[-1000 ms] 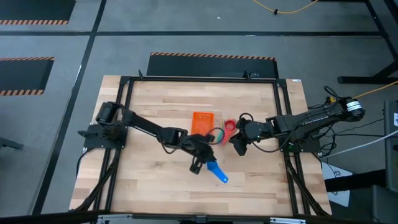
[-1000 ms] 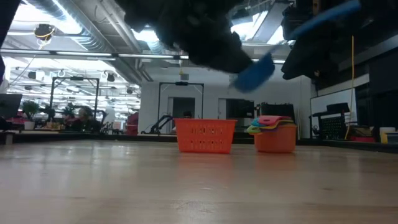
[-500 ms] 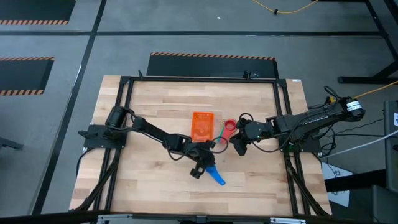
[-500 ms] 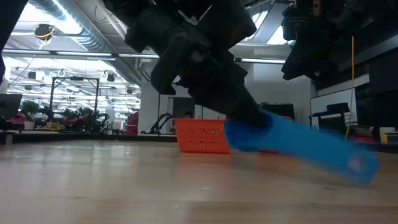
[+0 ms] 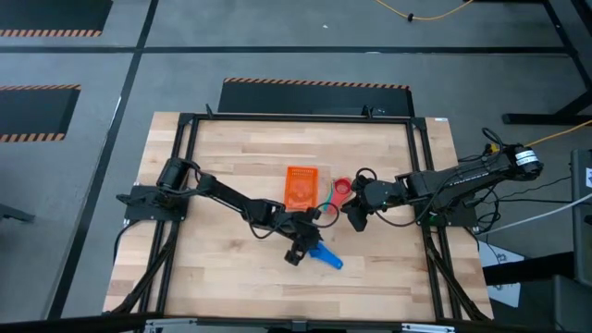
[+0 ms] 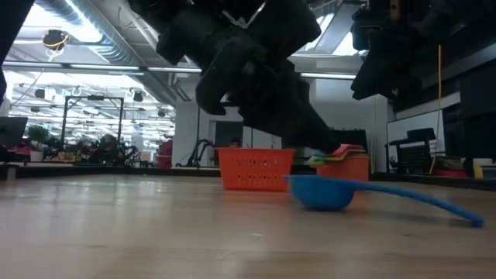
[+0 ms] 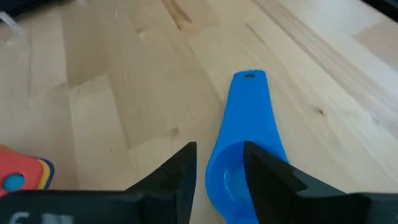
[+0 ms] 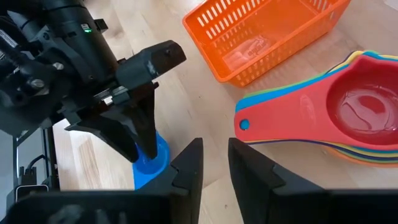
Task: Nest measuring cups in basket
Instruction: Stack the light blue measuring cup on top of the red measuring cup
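change: since a second ago the blue cup [image 6: 323, 191] has come down from mid-air to the surface [image 6: 155, 232]; left hand [image 5: 309, 242] has dropped with it and its fingers have parted.
blue cup: upright on the wood, nearest the low camera, on the near side of the basket [image 6: 256, 168] and well apart from it. Long flat handle lies level, pointing away from the basket. In the high view it lies just beyond the left hand, handle toward the front edge.
left hand: low over the cup bowl. Left wrist view shows the two fingers [image 7: 176, 177] spread, one on each side of the bowl rim; whether they touch it, cannot tell.
right hand [image 5: 353, 215]: hovers above the surface beside the stack, on the far side of it from the basket. Fingers [image 8: 189, 168] stand slightly apart, nothing between them.
cup stack [image 8: 336, 112]: nested cups just beside the basket, not in it. Red cup on top; yellow, blue and green rims show beneath. Orange cup at the bottom in the low view.
basket: orange mesh, upright near mid-surface, farther back than the blue cup. No cup seen in it.
background: shop floor with ceiling lights beyond the surface.
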Action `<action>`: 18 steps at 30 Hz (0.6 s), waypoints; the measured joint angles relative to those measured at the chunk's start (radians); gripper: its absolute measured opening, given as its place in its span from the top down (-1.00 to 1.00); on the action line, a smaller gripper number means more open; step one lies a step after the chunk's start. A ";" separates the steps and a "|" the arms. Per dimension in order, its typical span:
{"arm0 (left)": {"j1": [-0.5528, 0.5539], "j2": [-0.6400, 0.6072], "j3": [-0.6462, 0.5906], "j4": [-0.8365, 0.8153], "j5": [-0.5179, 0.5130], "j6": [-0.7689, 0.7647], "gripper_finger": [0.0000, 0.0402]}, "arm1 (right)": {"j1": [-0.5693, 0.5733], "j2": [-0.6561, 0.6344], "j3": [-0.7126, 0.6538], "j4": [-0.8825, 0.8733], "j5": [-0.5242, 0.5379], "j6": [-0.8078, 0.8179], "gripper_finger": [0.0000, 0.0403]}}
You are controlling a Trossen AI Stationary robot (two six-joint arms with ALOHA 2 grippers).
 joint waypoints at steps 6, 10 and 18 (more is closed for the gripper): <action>-0.002 -0.021 -0.002 0.019 0.000 -0.016 0.38 | 0.000 0.000 0.000 0.001 0.000 -0.001 0.60; -0.002 -0.078 -0.001 0.017 -0.002 -0.034 0.38 | 0.002 0.000 0.000 0.032 0.000 -0.104 0.60; -0.017 -0.267 -0.001 -0.103 -0.055 -0.021 0.38 | 0.038 0.001 -0.001 0.256 -0.001 -0.256 0.60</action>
